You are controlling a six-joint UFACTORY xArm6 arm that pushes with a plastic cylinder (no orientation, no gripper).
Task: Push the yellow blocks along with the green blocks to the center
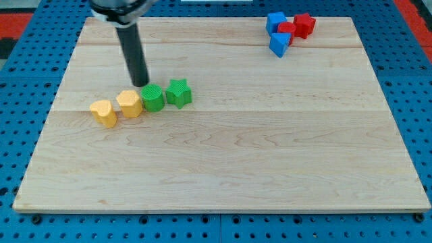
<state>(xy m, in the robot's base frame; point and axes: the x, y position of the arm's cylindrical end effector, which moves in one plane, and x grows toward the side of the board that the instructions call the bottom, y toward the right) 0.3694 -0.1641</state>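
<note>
Surface (223, 169): pale wooden board with plank seams running across, lying on a blue perforated base (27, 74); a strip of red shows at the view's top right corner. No brand, label or readable writing visible on any item.

Tool: straight dark rod descending from the view's top, no jaws to open or close; my tip (141, 85) rests on the surface just above the row of task blocks, close behind the seam between the second yellow block and the round green block. Contact with either cannot be told.

Task items, one row in the left half of the surface, rising slightly towards the view's right:
- yellow heart-shaped block (104, 113), leftmost, near the second yellow block
- yellow hexagonal block (129, 103), touching the green cylinder on its right
- green cylinder (153, 97), ribbed top, just beside the star
- green star block (179, 92), rightmost of the row

The row sits left of and above the middle of the surface.

Other items, clustered at the view's top right, well apart from the row:
- blue block (274, 21), shape unclear
- red round block (286, 30), pressed between its neighbours
- red star block (304, 25)
- blue triangular block (279, 45), lowest of the cluster

Nothing lies between the row and the middle of the surface
</note>
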